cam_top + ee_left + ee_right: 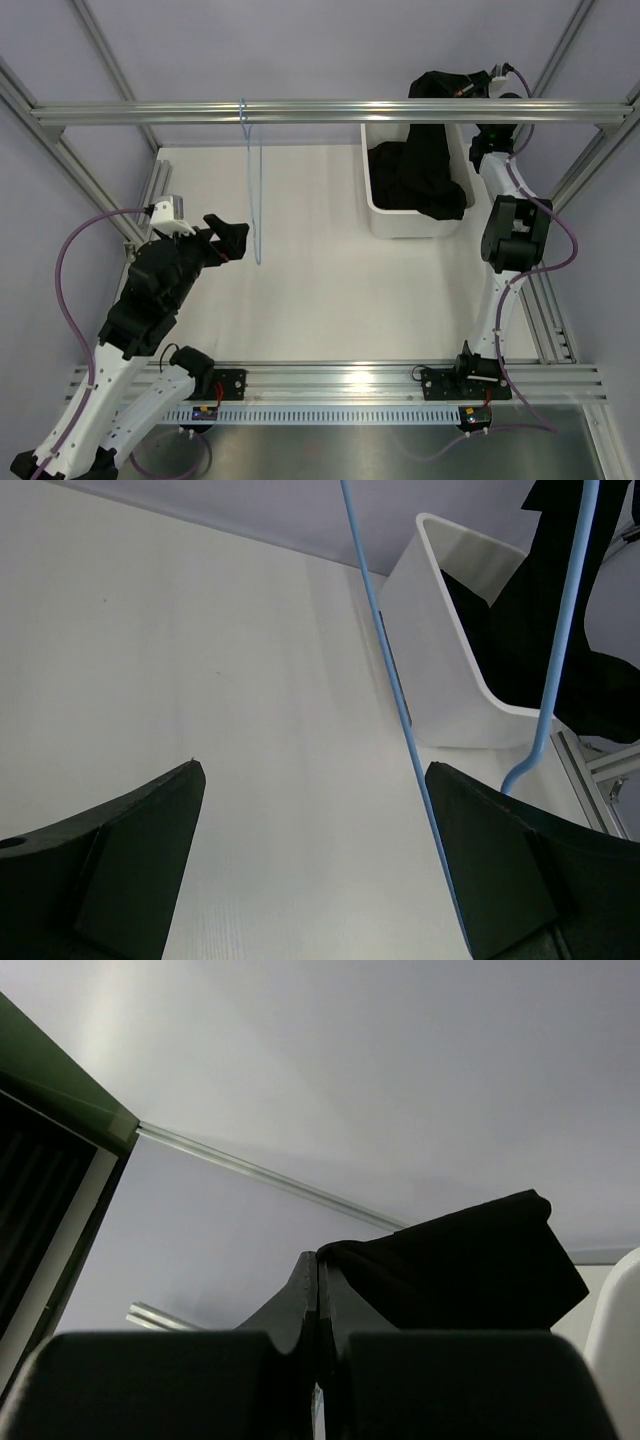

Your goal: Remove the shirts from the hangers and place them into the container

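Hanging from the right gripper, whose fingers are pressed together on a pinch of its fabric, the black shirt drapes from above the far rim down into the white basket, with part of it spilling over the basket's near rim. Left of the basket and well apart from it, the light-blue hanger hangs by its hook from the overhead aluminium rail. The left gripper has its fingers spread wide near the hanger's lower end, holding nothing.
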You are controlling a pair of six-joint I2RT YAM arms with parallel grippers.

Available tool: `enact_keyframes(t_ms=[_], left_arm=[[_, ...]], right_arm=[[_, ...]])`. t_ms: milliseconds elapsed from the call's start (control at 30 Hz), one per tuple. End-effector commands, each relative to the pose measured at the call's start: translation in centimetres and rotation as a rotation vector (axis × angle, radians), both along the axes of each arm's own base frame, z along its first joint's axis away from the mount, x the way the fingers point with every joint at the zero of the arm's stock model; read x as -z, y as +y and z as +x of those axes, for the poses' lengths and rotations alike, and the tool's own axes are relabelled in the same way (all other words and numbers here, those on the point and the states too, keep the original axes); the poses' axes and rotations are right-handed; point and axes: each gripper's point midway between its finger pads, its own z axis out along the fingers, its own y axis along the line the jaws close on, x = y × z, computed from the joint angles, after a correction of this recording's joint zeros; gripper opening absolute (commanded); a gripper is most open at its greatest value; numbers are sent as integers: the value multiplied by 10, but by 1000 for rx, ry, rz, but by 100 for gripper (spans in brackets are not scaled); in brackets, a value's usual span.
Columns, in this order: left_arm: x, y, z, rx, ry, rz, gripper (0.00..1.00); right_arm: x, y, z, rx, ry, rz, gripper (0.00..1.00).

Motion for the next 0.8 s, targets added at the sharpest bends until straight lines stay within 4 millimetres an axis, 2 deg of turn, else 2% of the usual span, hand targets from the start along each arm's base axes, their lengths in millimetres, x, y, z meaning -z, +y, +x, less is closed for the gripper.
enact_keyframes(t_ms=[0, 67, 100, 133, 233, 267, 300, 333, 467, 767], left_arm=[[-6, -6, 4, 25, -39, -1, 99], [-5, -7, 5, 29, -35, 0, 99], [-3, -8, 6, 31, -31, 2, 99], [-4, -8, 6, 32, -32, 0, 99], [-6, -9, 6, 40, -35, -4, 99], [-6, -10, 5, 41, -35, -4, 99], [-6, -9, 6, 37, -38, -1, 99], [-6, -9, 6, 37, -38, 2, 99], [-8, -9, 7, 38, -38, 7, 99], [-10, -11, 5, 47, -41, -11, 99]], right_arm=[[-22, -3, 5, -22, -16, 8, 0], [-30, -3, 10, -22, -37, 4, 0], [-23, -4, 17, -18, -9, 4, 0], [-33, -4, 17, -18, -32, -3, 0], [-40, -7, 22, -22, -52, 4, 0], [-40, -8, 23, -21, -49, 7, 0], [-28, -9, 31, -20, -20, 5, 0], [-40, -7, 28, -29, -44, -5, 0], [-31, -4, 29, -41, -24, -12, 0], [3, -1, 5, 16, 59, -143, 0]])
